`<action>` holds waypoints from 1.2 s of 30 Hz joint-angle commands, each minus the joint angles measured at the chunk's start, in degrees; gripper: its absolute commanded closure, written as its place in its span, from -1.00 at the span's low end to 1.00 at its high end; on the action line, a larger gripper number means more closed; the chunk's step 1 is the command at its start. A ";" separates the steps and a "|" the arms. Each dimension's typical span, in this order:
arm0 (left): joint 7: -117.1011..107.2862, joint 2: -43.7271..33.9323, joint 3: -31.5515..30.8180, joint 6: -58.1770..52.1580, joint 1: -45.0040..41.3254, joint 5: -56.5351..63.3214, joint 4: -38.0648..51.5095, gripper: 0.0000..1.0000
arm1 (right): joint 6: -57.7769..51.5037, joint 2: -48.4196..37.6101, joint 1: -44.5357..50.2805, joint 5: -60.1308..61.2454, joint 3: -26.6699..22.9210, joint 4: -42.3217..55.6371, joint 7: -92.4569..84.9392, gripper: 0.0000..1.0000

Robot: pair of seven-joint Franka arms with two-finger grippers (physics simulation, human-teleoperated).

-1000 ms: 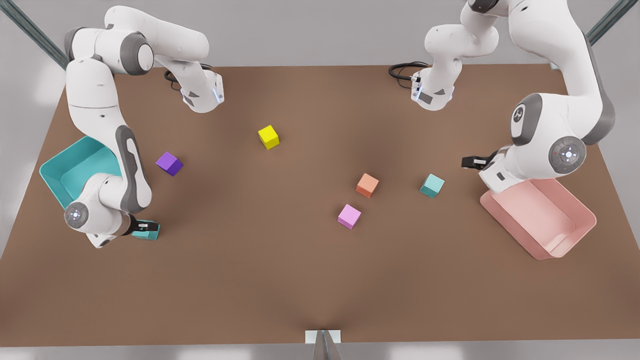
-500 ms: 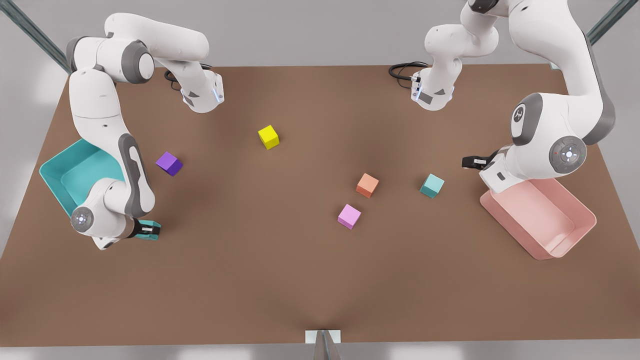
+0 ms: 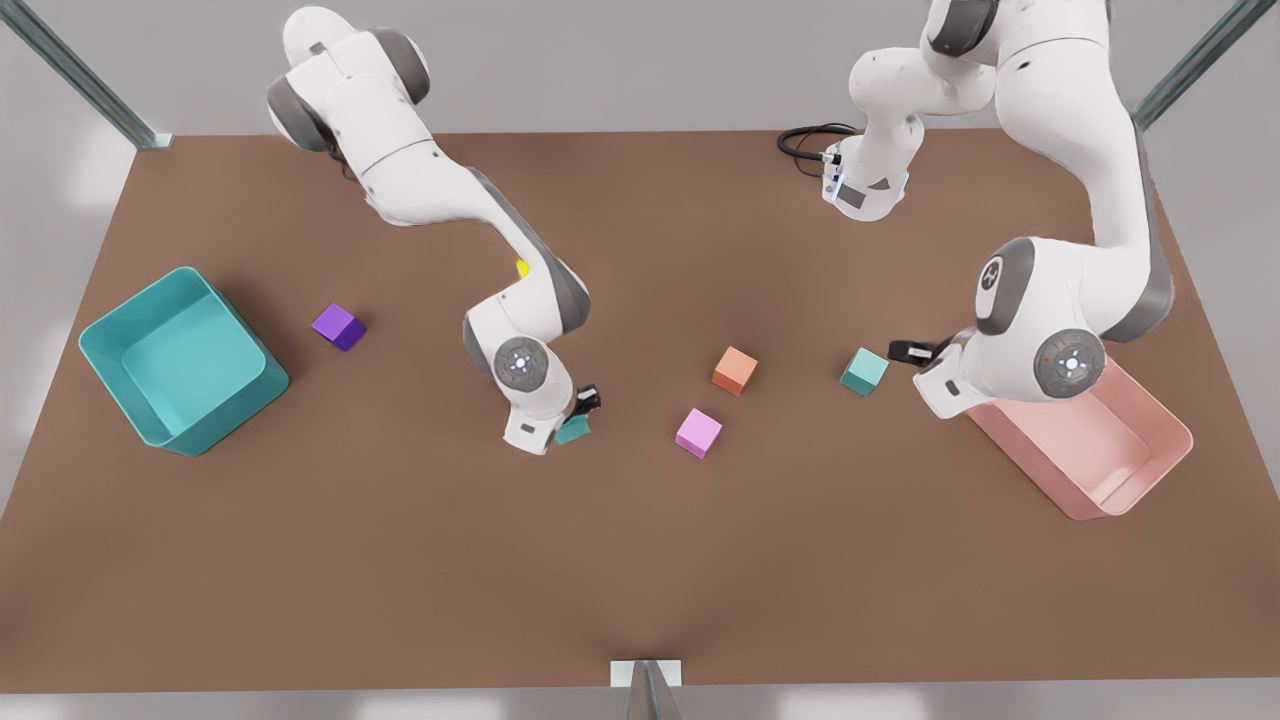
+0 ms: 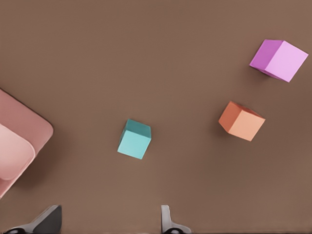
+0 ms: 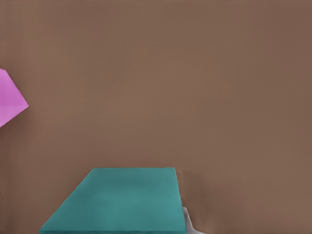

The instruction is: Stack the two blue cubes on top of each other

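Front view: the right gripper (image 3: 583,413), on the arm at the front view's left, grips a blue cube (image 3: 573,430) just above the brown table (image 3: 400,560), with the pink cube (image 3: 698,433) near it. The left gripper (image 3: 900,351) hovers beside the second blue cube (image 3: 864,371), not touching it; the pink bin (image 3: 1085,440) sits under its arm.

Left wrist view: the left gripper's fingers (image 4: 168,222) are spread wide with nothing between them. The second blue cube (image 4: 134,139) lies ahead of them, the orange cube (image 4: 241,121) farther off.

Right wrist view: the held blue cube (image 5: 119,201) sits against one fingertip (image 5: 189,223).
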 commanded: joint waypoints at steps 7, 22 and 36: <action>22.28 -1.35 -0.09 41.39 -1.06 -0.28 -26.11 -1.00 | 2.80 13.48 7.18 -6.29 -0.93 13.31 56.99 -0.08; 31.60 2.70 0.18 45.09 0.00 1.74 -31.83 -1.00 | -15.91 4.35 1.30 -1.72 -1.38 15.78 52.25 -1.00; 31.60 7.18 0.18 47.29 0.44 1.83 -32.27 -1.00 | -41.32 -31.60 -29.90 -10.69 3.11 -1.19 -19.21 -1.00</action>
